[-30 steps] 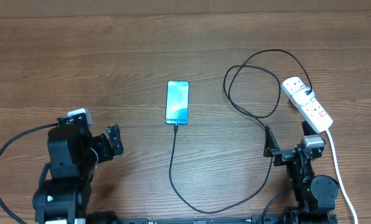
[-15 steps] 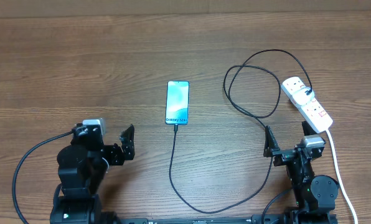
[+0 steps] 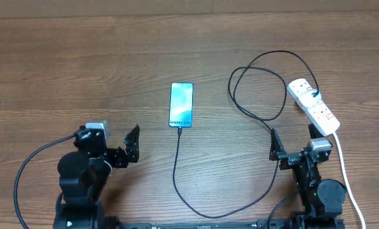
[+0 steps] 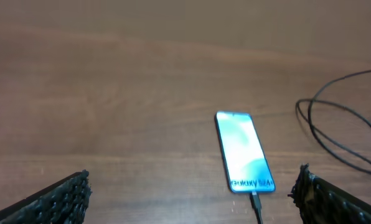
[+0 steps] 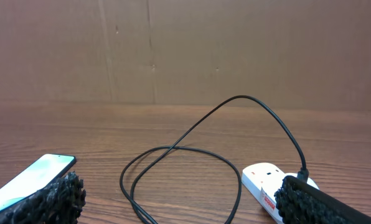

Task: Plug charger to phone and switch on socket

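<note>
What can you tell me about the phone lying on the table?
The phone is a slim rectangle with black edges and a light-blue screen, with "Galaxy S24" printed near one end. It lies flat, screen up, near the middle of the wooden table. A thin black cable meets that same printed end and looks plugged in, then trails off across the wood. Nothing else touches the phone.

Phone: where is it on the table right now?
Overhead, the phone lies screen up near the middle of the table, well left of the socket, with the charger cable meeting its near end.
</note>
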